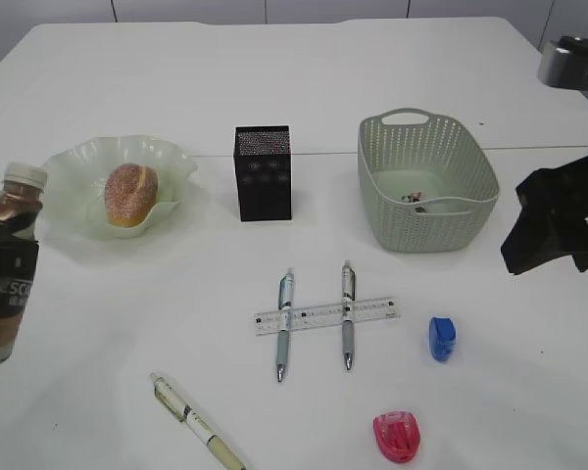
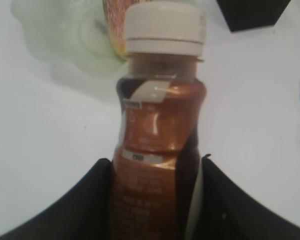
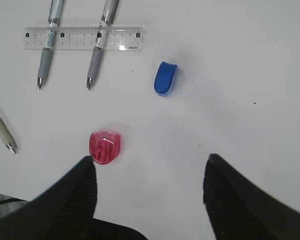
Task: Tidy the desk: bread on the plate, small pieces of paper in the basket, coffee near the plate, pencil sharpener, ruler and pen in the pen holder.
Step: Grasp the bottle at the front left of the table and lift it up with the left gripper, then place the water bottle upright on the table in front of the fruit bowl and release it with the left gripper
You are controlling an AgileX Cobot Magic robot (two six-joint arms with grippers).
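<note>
Left gripper [image 2: 155, 200] clamped on coffee [image 2: 157, 135], held upright just left of plate [image 1: 73, 171] carrying bread [image 1: 131, 194]. Right gripper [image 3: 150, 195] spread wide, empty, above desk [image 3: 240, 75] near red sharpener [image 3: 105, 147] and blue sharpener [image 3: 165, 78]. Ruler [image 1: 327, 315] lay under two pens, in front of pen holder [image 1: 263, 173], with basket [image 1: 426, 181] to its right

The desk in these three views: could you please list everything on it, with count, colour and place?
bread: one, orange-brown, in the plate
plate: one, pale green, back left
pen holder: one, black, back centre
basket: one, pale green, back right
ruler: one, clear, under two pens
pens: three, two mid-desk, one front
pencil sharpeners: two, blue and red, front right
coffee: one, brown, held
left gripper: shut on coffee
right gripper: open, empty
</note>
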